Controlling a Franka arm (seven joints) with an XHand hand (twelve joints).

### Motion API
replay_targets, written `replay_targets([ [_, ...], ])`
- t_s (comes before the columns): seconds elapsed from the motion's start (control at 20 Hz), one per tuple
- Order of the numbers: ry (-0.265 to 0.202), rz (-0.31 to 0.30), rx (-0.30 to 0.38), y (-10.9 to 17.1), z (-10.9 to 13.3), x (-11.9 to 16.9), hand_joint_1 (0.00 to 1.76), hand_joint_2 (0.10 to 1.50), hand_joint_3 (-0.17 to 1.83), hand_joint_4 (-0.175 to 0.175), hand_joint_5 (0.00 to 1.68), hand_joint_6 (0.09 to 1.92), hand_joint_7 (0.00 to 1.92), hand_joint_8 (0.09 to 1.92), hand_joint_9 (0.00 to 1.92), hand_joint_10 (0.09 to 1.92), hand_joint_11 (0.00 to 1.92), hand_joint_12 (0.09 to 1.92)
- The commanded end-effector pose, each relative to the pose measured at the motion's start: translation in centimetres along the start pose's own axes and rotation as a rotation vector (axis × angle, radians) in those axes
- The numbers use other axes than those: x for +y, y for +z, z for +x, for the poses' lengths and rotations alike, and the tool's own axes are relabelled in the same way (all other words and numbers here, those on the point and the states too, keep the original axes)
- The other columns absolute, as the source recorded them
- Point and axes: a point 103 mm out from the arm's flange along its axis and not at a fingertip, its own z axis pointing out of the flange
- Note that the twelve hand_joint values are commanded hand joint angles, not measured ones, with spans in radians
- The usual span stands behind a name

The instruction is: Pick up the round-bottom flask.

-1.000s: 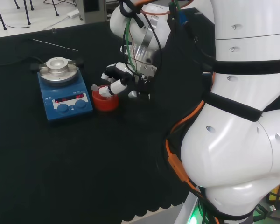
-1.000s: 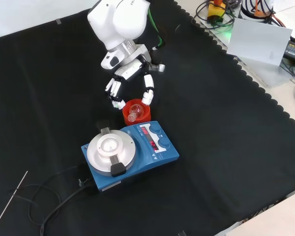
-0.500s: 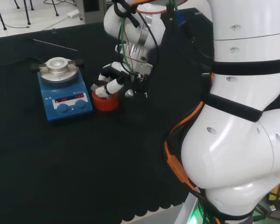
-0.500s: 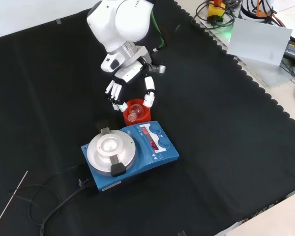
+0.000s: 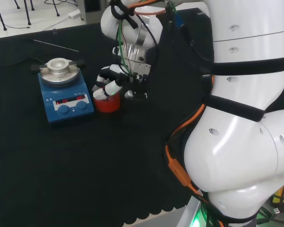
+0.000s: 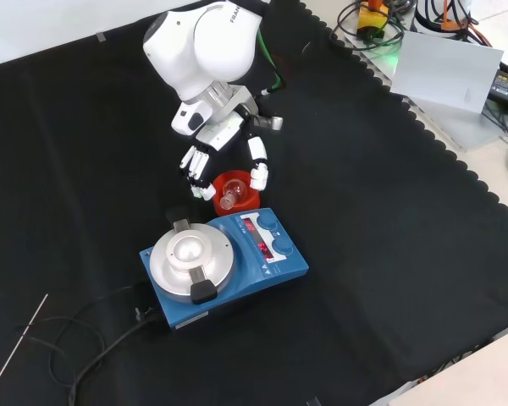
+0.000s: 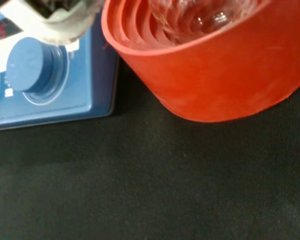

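- Since a second ago the hand (image 6: pixel 223 150) has come lower and closer over the red ribbed stand (image 6: pixel 235 191); in the front view its fingertips (image 6: pixel 259 176) now reach the stand's rim, where before they hung a little above it.
- The round-bottom flask (image 6: pixel 229 195) has not shifted: it sits in the red stand, its clear neck leaning toward the blue hotplate stirrer (image 6: pixel 224 263) in the front view.
- The hand's fingers are spread and gently bent, straddling the stand on either side; they are not closed round the flask, and I cannot tell whether any of them touches the glass.
- In the head view the hand (image 5: pixel 114 81) is above the red stand (image 5: pixel 107 102), its white fingers pointing down to the stand's top.
- The stand is just beside the stirrer (image 5: pixel 65 98), at its right in the head view, on the black cloth (image 6: pixel 389 254).
- The wrist view shows the red stand (image 7: pixel 215 75) close up, with the flask's glass bulb (image 7: pixel 200 17) nested in its ribbed hollow and the stirrer's blue knob (image 7: pixel 27 64) next to it.
- A thin metal rod (image 6: pixel 19 343) lies well apart near the front view's lower left.
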Motion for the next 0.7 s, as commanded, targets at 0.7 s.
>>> replay_targets([
  [0.7,0.084,-0.126,-0.258,1.7,3.5,1.0,0.79,0.63,0.30,0.017,0.82,1.04,0.40,0.81,0.50,0.94,0.10,1.49],
])
